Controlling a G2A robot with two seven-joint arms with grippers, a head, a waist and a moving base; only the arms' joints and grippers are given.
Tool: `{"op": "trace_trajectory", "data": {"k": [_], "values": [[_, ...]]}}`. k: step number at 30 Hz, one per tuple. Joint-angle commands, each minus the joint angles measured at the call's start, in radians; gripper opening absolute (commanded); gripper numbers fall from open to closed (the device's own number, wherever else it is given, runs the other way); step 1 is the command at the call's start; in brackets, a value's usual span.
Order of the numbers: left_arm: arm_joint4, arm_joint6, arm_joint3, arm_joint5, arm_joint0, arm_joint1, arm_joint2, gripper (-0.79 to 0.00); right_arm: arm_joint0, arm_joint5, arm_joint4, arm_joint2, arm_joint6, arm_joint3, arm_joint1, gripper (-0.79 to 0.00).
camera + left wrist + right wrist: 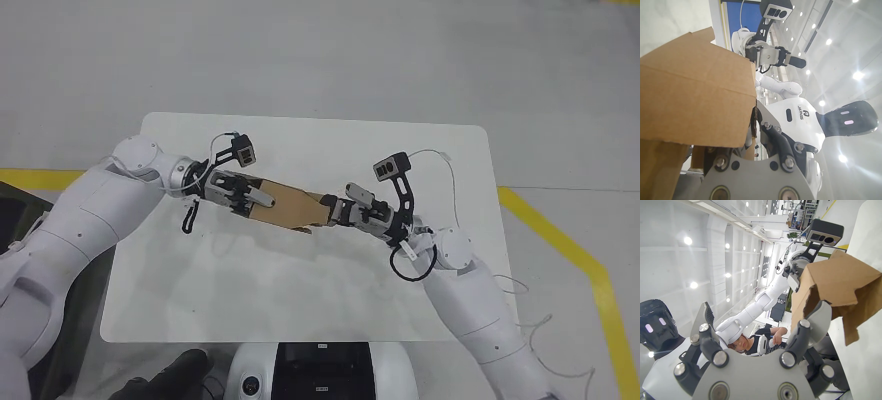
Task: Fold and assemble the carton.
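Left gripper: your left gripper (248,198) is at the carton's left end, above the back half of the tabletop (300,290). Its fingers (768,119) are closed onto a cardboard wall. You can see 1 finger beside the frayed edge; the other is hidden behind the board.

Carton: the brown carton (290,207) stretches between your 2 grippers, about mid-width of the white tabletop. It is partly folded, with creased panels and notched flaps hanging loose at the right end. It is held up clear of the tabletop.

Right gripper: your right gripper (338,212) meets the carton's right end with its fingers spread wide and clamping nothing. 1 finger (819,313) rests against the cardboard at the open end. The other finger (705,313) stands free, well apart from the carton.
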Motion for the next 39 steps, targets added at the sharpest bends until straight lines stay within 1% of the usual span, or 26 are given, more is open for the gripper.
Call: {"op": "trace_trajectory", "data": {"k": [1,5,9,18,26,30,32,35,39], "values": [[0.009,0.0,0.005,0.0,-0.002,-0.004,0.0,-0.785,-0.003,-0.003,0.008,0.002,0.003,-0.01,0.0,0.0],[0.026,0.0,0.008,0.0,-0.004,-0.011,-0.004,-0.785,0.0,-0.002,0.021,-0.01,0.005,-0.015,-0.003,0.0],[0.057,0.0,0.016,0.0,-0.004,-0.02,-0.029,-0.785,0.016,-0.003,0.033,-0.036,0.006,-0.004,-0.01,0.0],[0.109,0.0,0.021,0.0,0.025,-0.044,-0.093,-0.785,0.065,-0.019,0.054,-0.1,-0.005,0.016,-0.031,0.0],[0.139,0.0,0.022,0.0,0.056,-0.057,-0.152,-0.785,0.11,-0.017,0.031,-0.149,-0.029,0.05,-0.049,0.0],[0.144,0.0,0.028,0.0,0.073,-0.06,-0.176,-0.785,0.112,-0.015,0.022,-0.152,-0.038,0.049,-0.052,0.0],[0.143,0.0,0.032,0.0,0.08,-0.062,-0.183,-0.785,0.104,-0.032,0.026,-0.14,-0.043,0.043,-0.051,0.0],[0.132,0.0,0.046,0.0,0.088,-0.065,-0.191,-0.785,0.077,-0.053,0.033,-0.111,-0.041,0.029,-0.045,0.0],[0.104,0.0,0.061,0.0,0.097,-0.068,-0.195,-0.785,0.038,-0.056,0.04,-0.072,-0.039,0.01,-0.035,0.0]]}}
